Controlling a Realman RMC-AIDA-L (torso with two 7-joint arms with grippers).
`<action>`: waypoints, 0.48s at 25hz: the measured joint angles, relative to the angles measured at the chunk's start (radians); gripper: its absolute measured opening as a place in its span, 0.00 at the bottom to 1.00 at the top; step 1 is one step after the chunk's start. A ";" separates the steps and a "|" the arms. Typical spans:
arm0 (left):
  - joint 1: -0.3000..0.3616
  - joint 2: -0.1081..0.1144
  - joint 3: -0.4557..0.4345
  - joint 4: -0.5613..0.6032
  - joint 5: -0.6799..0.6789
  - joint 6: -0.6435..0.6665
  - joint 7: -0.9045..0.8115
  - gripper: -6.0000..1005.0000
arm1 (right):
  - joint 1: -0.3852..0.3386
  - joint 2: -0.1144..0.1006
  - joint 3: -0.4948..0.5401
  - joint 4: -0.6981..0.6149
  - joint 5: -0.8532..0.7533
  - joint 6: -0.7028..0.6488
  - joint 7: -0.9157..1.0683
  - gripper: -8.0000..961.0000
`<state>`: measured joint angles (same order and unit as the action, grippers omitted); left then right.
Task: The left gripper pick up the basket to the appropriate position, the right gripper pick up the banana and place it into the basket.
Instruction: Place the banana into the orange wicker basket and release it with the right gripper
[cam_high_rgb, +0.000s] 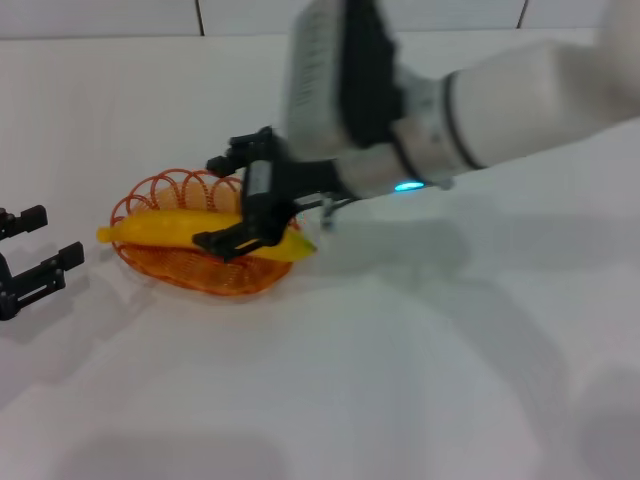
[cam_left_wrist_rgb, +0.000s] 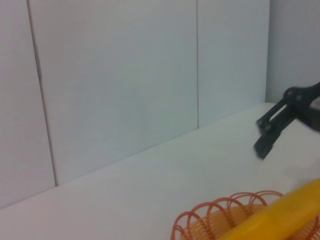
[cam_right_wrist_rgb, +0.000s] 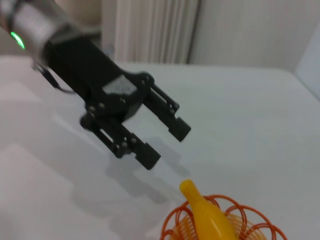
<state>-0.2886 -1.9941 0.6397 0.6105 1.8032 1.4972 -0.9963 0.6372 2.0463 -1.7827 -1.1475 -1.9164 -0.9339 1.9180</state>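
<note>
The orange wire basket (cam_high_rgb: 200, 275) sits on the white table at left centre. The yellow banana (cam_high_rgb: 165, 228) lies lengthwise in it, with both ends past the rim. My right gripper (cam_high_rgb: 225, 203) is open and hovers over the banana's right half, one finger behind it and one in front. My left gripper (cam_high_rgb: 45, 243) is open and empty at the far left, apart from the basket. The left wrist view shows the basket (cam_left_wrist_rgb: 215, 215), the banana (cam_left_wrist_rgb: 285, 210) and a right gripper finger (cam_left_wrist_rgb: 272, 127). The right wrist view shows the left gripper (cam_right_wrist_rgb: 167, 145) beyond the banana (cam_right_wrist_rgb: 210, 220) and basket (cam_right_wrist_rgb: 175, 222).
The white table (cam_high_rgb: 400, 380) stretches bare to the front and right. A white panelled wall (cam_high_rgb: 110, 18) runs along its far edge. My right arm (cam_high_rgb: 520, 100) reaches across from the upper right.
</note>
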 joint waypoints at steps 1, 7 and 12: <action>0.000 0.000 0.000 0.000 -0.001 0.000 0.000 0.66 | -0.015 -0.001 0.052 0.007 0.040 -0.053 -0.060 0.90; 0.000 -0.003 0.000 -0.001 -0.005 0.000 0.001 0.66 | -0.051 -0.004 0.361 0.150 0.126 -0.322 -0.310 0.89; 0.000 -0.006 0.000 -0.002 -0.007 0.000 0.001 0.66 | -0.050 -0.012 0.585 0.313 0.118 -0.468 -0.473 0.89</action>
<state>-0.2884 -2.0000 0.6397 0.6089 1.7963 1.4972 -0.9954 0.5874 2.0347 -1.1980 -0.8345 -1.7989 -1.4019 1.4452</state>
